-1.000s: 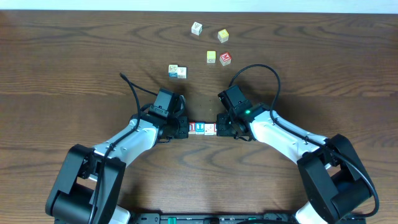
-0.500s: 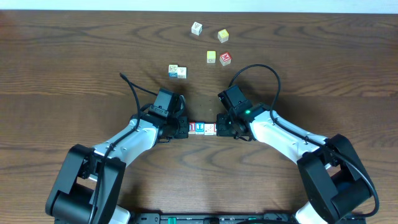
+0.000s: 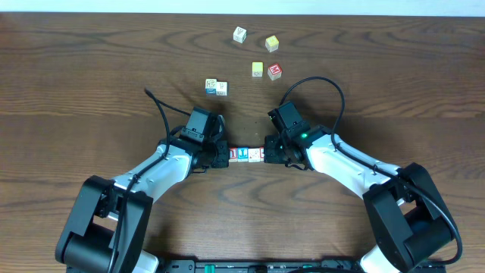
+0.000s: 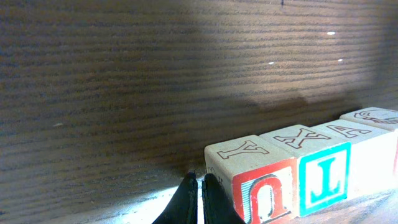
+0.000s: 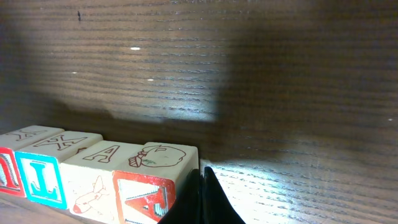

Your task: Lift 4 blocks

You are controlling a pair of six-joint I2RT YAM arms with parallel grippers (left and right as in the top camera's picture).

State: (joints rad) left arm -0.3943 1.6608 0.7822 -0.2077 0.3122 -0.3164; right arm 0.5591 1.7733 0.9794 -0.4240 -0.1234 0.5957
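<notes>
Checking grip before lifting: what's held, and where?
The row of four blocks, squeezed between the shut left gripper and right gripper at its two end faces.

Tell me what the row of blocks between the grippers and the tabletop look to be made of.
Row of blocks: probably wood, with pale matte faces, rounded edges and letters printed in red and blue. Tabletop: dark brown wood or wood-look laminate, streaked grain with a slight sheen under the light; which one cannot be told.
</notes>
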